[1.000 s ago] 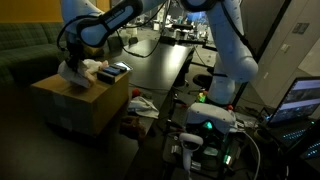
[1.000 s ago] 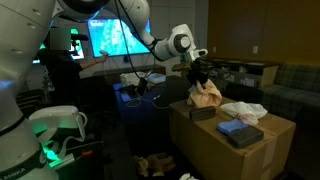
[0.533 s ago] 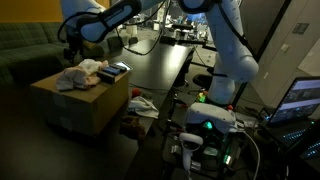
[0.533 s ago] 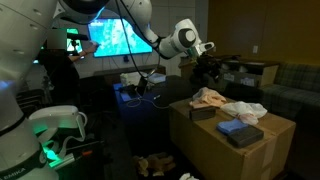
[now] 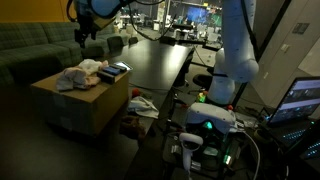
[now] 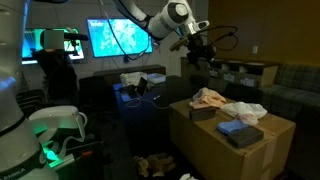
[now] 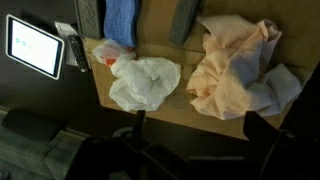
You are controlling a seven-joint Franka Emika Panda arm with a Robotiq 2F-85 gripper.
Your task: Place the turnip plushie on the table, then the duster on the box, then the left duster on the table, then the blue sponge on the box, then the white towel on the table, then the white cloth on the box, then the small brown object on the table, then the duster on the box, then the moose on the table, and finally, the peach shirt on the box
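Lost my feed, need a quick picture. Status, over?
Claw open, empty, raised over box. Peach shirt lying on box beside white cloth. Nothing in the way.

White glossy arm (image 5: 236, 45), bulbous rounded joints (image 6: 177, 13); black hand (image 6: 197, 49), thin dark cable (image 6: 226, 38) looping behind

Well below the black gripper (image 6: 196, 50) a plain peach shirt (image 7: 235, 65) is seen, no print. Beside it a crinkled white cloth. Farther from the gripper, a blue sponge (image 7: 120, 20) & a dark grey item (image 7: 185, 18) are made out. The box (image 7: 200, 112) is tan cardboard. The arm (image 6: 165, 15) is white, w/ the base (image 6: 55, 125) lit green.
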